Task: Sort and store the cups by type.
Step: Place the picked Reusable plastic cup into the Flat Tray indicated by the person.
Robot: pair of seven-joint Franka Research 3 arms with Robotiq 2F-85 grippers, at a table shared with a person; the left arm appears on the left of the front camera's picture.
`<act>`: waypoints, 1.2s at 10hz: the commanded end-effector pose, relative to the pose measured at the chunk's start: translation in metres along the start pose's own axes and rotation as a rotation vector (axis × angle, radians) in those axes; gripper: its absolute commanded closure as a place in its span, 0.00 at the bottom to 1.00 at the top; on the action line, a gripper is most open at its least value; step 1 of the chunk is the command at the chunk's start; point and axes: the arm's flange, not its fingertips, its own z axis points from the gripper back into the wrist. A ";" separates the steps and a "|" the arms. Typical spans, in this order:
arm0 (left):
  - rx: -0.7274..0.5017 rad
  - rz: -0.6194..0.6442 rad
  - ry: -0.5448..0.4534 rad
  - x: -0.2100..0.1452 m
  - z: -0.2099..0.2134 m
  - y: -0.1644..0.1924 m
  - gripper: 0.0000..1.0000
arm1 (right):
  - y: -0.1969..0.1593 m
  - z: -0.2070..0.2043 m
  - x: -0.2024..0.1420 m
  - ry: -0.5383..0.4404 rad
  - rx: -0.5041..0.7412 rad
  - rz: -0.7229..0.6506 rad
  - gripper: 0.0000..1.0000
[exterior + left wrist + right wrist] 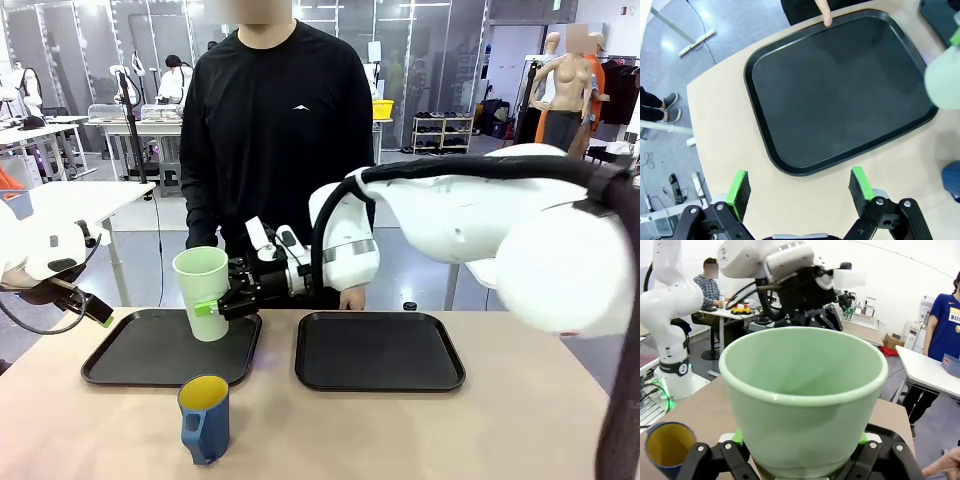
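Front view: the right arm reaches across the middle, and the right fingers (pixel 208 308) are clamped on the lower part of the pale green tumbler (pixel 201 283). It is held tilted over the right end of the left tray (pixel 140 352); I cannot tell whether its base touches the tray. The right tray (pixel 378 352) lies just beside the left one, both along the far half of the table (pixel 420 435). The blue mug (pixel 204 418) with its yellow inside stands upright on the bare table near the front edge, in front of the left tray and apart from it, handle turned toward the front edge. A person (pixel 275 120) in black stands at the far edge, one hand (pixel 352 298) low behind the right tray. In the left wrist view the left fingers (pixel 738 187) stand wide apart with nothing between them, above the bare table just off the tray's (pixel 840 90) edge. A fingertip (pixel 825 15) of the person comes down to the tray's rim, the tumbler (pixel 942 77) shows blurred at the tray's side, and a bit of the mug (pixel 952 177) sits on the table nearby. In the right wrist view the tumbler's (pixel 805 400) open mouth faces the camera, green pads pressed to both its sides, and the mug (pixel 664 447) stands below on the table.
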 end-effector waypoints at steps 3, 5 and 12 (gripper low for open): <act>-0.002 0.006 -0.003 0.000 0.001 0.002 0.00 | -0.037 -0.028 -0.026 -0.040 -0.138 -0.045 0.14; -0.002 0.006 -0.003 0.000 0.001 0.002 0.00 | -0.047 -0.028 -0.043 -0.043 -0.162 -0.060 0.14; -0.002 0.006 -0.003 0.000 0.001 0.002 0.00 | -0.053 -0.023 -0.095 -0.084 -0.278 -0.103 0.14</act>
